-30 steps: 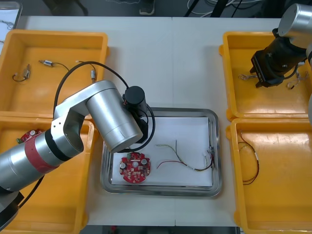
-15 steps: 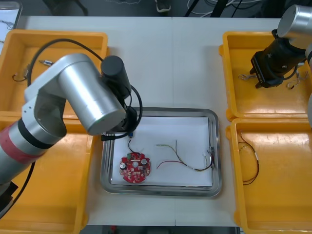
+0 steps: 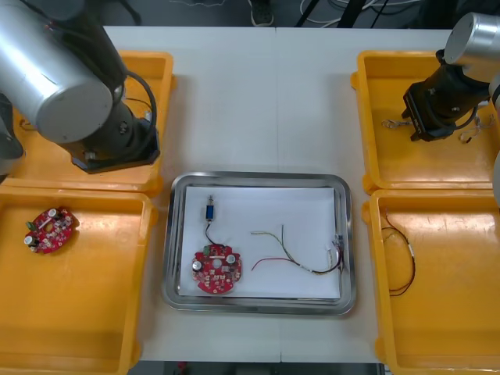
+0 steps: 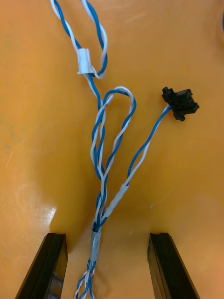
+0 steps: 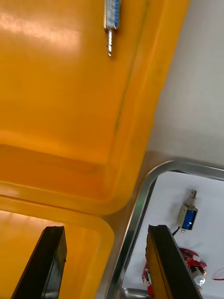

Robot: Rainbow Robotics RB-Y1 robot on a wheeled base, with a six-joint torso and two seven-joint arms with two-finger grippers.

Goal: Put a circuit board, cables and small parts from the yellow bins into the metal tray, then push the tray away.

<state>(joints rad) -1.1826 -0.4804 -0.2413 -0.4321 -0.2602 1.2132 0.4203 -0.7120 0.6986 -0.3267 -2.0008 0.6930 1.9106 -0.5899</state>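
The metal tray [image 3: 350,234], white inside, holds a round red circuit board [image 3: 218,269], a small metal part [image 3: 209,211] with a blue body, and a red and yellow cable [image 3: 297,259]. My left arm [image 3: 70,78] is over the far left yellow bin [image 3: 160,117]. Its gripper [image 5: 105,266] is open and empty above that bin's corner, beside the tray rim [image 5: 135,219]. My right gripper [image 3: 426,117] hangs over the far right yellow bin [image 3: 367,125]. It stands open [image 4: 106,266], with a twisted blue and white cable [image 4: 100,187] lying on the bin floor between its fingers.
A second red circuit board [image 3: 49,229] lies in the near left bin. A black and red cable [image 3: 402,262] lies in the near right bin. Another small metal part [image 5: 112,18] rests in the far left bin. The cable's black connector [image 4: 179,103] lies beyond my right fingers.
My left arm swung off the tray, back and left to the far left bin, leaving the small blue part in the tray. The right arm has not moved.
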